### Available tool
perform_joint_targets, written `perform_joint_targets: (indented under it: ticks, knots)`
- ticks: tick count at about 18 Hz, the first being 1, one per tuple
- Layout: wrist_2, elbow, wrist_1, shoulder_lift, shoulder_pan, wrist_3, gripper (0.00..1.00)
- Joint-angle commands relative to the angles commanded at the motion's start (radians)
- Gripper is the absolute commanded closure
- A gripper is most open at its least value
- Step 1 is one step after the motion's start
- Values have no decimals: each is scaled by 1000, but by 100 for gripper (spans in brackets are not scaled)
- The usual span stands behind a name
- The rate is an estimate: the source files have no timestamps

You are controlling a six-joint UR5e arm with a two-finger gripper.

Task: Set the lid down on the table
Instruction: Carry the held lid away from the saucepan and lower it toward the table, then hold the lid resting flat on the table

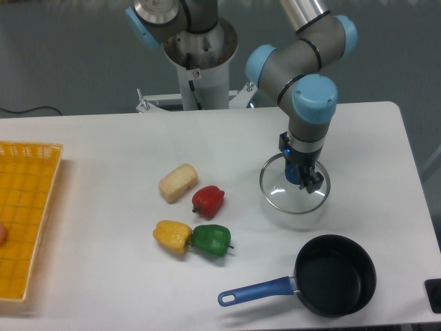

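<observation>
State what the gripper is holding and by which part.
The gripper holds the glass lid by its centre knob; the knob itself is visible between the fingers.

**Setting: robotics lab test bench**

A pedestal-mounted arm (303, 55) stands at 12 o'clock on a bare white table (103, 145). Toy peppers (208, 200) lie at centre; a mesh tray (27, 221) sits at 9 o'clock. The backdrop is plain grey.

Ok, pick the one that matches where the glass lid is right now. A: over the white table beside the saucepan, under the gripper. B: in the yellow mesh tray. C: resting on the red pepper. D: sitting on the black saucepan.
A: the glass lid is over the white table, behind the open black saucepan, with the gripper at its centre.
</observation>
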Motion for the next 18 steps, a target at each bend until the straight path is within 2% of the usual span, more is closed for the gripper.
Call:
perform_joint_targets:
  ticks: [10, 18]
  knots:
    - [3, -9, 68, -71, 12, -2, 48]
    - [3, -11, 69, -77, 25, 0, 48]
